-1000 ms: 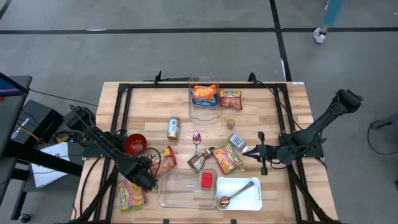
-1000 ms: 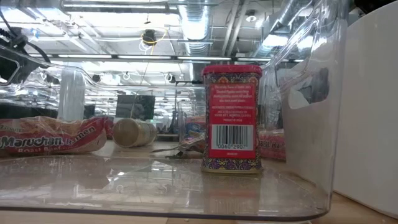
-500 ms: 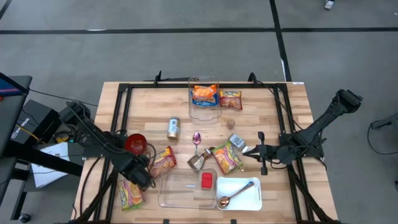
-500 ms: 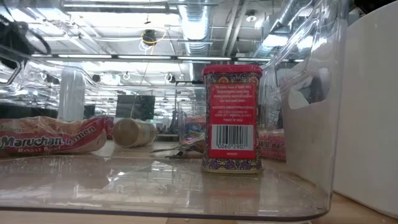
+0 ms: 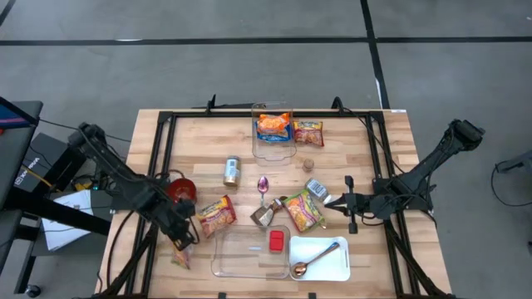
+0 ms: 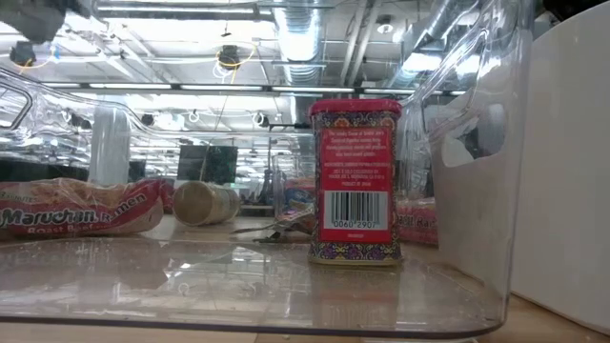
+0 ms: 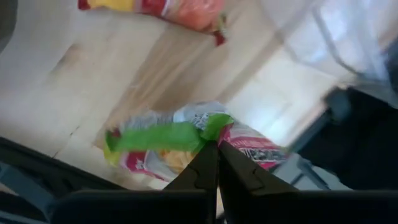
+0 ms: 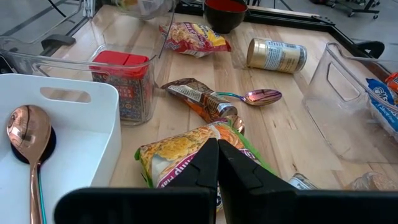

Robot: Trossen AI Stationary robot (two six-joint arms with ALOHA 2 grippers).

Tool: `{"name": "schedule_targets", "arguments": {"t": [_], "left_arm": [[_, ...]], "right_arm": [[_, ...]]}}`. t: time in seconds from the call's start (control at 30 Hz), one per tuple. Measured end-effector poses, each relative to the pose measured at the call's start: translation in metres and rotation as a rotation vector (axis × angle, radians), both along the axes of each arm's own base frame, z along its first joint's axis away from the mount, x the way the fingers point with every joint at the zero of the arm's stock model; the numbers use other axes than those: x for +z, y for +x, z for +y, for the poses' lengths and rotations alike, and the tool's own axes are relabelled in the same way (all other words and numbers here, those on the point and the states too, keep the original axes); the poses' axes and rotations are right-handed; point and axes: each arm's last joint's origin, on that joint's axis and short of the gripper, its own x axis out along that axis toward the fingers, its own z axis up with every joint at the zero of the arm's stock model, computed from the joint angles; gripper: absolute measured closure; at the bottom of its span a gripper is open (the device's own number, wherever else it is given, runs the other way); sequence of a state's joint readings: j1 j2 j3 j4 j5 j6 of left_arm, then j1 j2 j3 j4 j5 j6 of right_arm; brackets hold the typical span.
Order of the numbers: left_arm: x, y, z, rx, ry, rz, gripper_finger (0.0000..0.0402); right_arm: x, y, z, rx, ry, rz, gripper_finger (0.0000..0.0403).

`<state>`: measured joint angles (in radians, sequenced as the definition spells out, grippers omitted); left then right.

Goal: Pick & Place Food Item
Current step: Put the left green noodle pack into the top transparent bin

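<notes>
Noodles (image 7: 180, 140) hung pinched in your left gripper (image 7: 217, 149), lifted off the table's (image 5: 199, 133) front left corner for carrying to the clear bin (image 5: 241, 264); your right gripper (image 8: 217, 149) waited closed, empty.

Even overhead light, soft shadows. Left wrist view motion-blurred, blown out at right. Low view: ceiling-light glare on clear bin (image 6: 457, 143).

A robotics laboratory or industrial test hall. The wooden table (image 5: 199, 137) carries a black metal frame (image 5: 166, 133) and stands on a bare grey concrete floor (image 5: 249, 75) marked with dark lines. The low view shows an open ceiling of exposed ducts (image 6: 305, 43) and strip lights (image 6: 181, 88). Cables (image 5: 58, 126) trail beside the table.
</notes>
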<state>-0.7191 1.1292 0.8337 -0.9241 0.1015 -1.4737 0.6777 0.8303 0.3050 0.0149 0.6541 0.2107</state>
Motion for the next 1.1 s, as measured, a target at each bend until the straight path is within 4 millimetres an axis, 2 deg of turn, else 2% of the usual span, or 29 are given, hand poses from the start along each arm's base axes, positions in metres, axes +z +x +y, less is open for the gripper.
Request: {"name": "schedule_targets", "arguments": {"t": [0.27, 0.37, 0.5, 0.7, 0.9, 1.1], "left_arm": [[0.029, -0.017, 0.019, -0.003, -0.074, -0.196, 0.0401], [0.041, -0.021, 0.025, -0.011, -0.048, -0.304, 0.0401], [0.065, -0.023, 0.034, -0.042, 0.049, -0.532, 0.0401], [0.095, -0.021, 0.047, -0.015, 0.312, -0.85, 0.0401], [0.113, 0.006, 0.064, -0.001, 0.648, -1.03, 0.0401], [0.115, 0.061, 0.088, -0.252, 1.012, -1.061, 0.0401]], "right_arm": [[0.0, 0.0, 0.0, -0.002, 0.0, 0.0, 0.0403], [0.0, 0.001, -0.002, -0.012, -0.001, 0.002, 0.0403], [-0.001, 0.002, -0.003, -0.02, -0.003, 0.007, 0.0403], [-0.001, 0.002, -0.004, -0.022, -0.004, 0.008, 0.0403], [-0.001, 0.002, -0.004, -0.019, -0.012, 0.008, 0.0403], [-0.001, 0.002, -0.004, -0.01, -0.036, 0.009, 0.0403]]}}
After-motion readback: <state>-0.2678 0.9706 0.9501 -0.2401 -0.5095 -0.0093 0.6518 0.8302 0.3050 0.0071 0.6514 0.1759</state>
